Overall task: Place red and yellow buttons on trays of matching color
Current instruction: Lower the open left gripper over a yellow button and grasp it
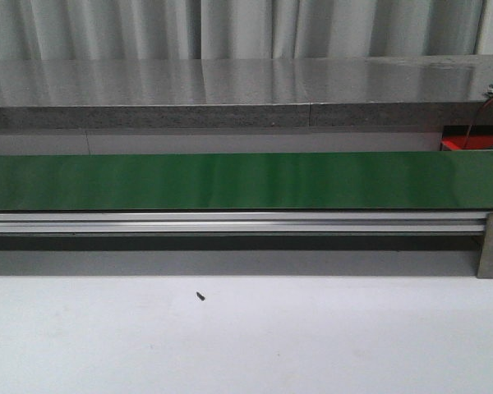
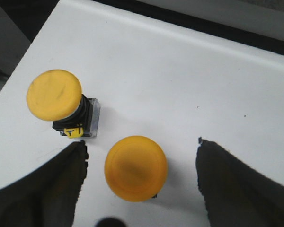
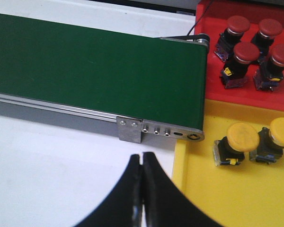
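Note:
In the left wrist view my left gripper (image 2: 141, 147) is open above the white table, its fingers on either side of a yellow button (image 2: 136, 168) standing upright. A second yellow button (image 2: 54, 94) stands upright beside it, black base showing. In the right wrist view my right gripper (image 3: 142, 156) is shut and empty over the white table, beside the yellow tray (image 3: 199, 189). That tray holds two yellow buttons (image 3: 242, 137). The red tray (image 3: 213, 90) holds several red buttons (image 3: 246, 53). Neither gripper shows in the front view.
A green conveyor belt (image 1: 230, 180) runs across the front view on an aluminium rail (image 1: 230, 222), with a grey stone ledge (image 1: 230, 90) behind. Its end (image 3: 180, 94) meets the trays. A red corner (image 1: 472, 144) shows at the far right.

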You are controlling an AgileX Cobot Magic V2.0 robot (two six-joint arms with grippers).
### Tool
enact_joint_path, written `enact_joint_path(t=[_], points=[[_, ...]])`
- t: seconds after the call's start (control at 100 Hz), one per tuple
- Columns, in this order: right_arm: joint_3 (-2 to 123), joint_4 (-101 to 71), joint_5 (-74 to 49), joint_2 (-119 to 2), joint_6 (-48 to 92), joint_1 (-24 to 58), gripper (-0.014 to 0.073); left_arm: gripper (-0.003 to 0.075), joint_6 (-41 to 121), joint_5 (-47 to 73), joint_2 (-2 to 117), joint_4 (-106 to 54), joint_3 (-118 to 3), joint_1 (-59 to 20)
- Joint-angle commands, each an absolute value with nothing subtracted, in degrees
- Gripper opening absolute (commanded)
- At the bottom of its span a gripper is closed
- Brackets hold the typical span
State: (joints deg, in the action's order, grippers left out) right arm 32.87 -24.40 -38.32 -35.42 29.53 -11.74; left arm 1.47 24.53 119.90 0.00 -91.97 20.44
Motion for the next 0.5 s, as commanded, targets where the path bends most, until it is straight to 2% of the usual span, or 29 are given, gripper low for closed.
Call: enact_joint_path(t=[0.0, 0.49], points=[[34.2, -26.0, -35.4, -35.3, 29.9, -11.7, -0.0096, 0.0483, 0.8, 20.7, 117.4, -0.3, -93.9, 20.6], [34.2, -26.0, -35.4, -35.3, 29.9, -11.7, -0.0096, 0.0483, 0.8, 18.5, 119.3, -0.3, -93.9, 20.6]])
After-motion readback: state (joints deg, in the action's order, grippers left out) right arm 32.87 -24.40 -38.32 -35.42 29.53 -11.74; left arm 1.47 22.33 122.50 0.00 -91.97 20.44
